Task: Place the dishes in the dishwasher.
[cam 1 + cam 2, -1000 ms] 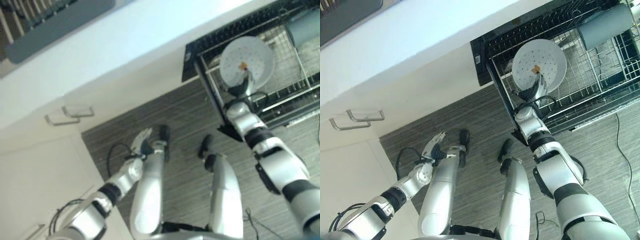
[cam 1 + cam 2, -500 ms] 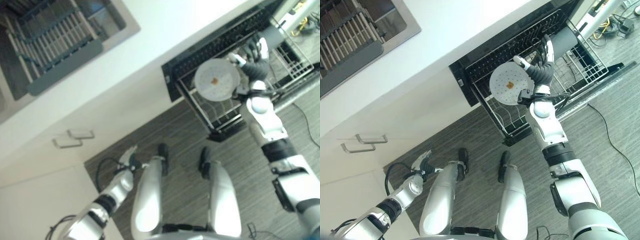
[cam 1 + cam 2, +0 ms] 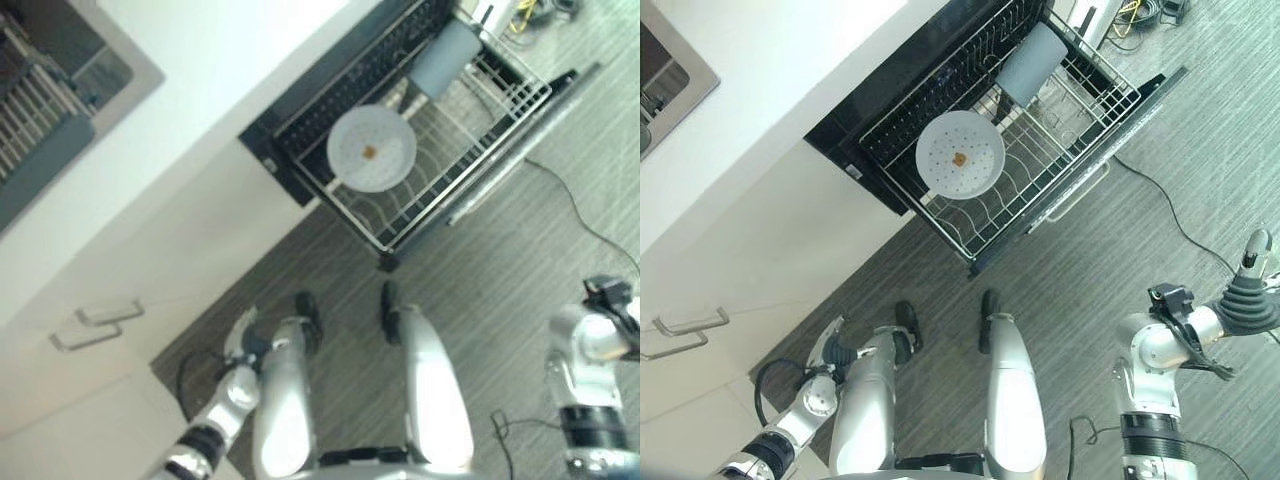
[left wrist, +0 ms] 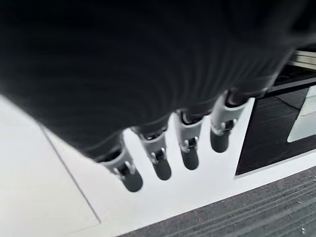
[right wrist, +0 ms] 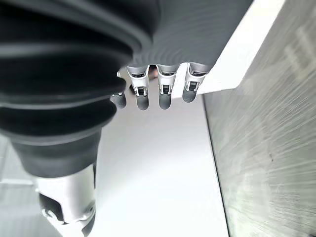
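1. We found the white plate (image 3: 960, 154) standing in the pulled-out dishwasher rack (image 3: 1070, 150), with a small orange speck at its centre; we judged this placement step complete
2. A grey cup (image 3: 1031, 63) lay on its side further back in the same rack, apart from the plate
3. Our right hand (image 3: 1252, 295) hung out at the robot's right side over the wood-grain floor (image 3: 1110, 250), well away from the rack. In its wrist view the fingers (image 5: 165, 91) were straight and held nothing
4. Our left hand (image 3: 830, 352) hung low beside the white cabinet (image 3: 750, 260); its fingers (image 4: 190, 148) were relaxed, nearly straight, and empty
5. We judged that the next move called for pushing the rack back into the dishwasher
6. The open dishwasher door (image 3: 1120, 140) and extended rack stood out over the floor ahead, so any step toward the bench had to go round them
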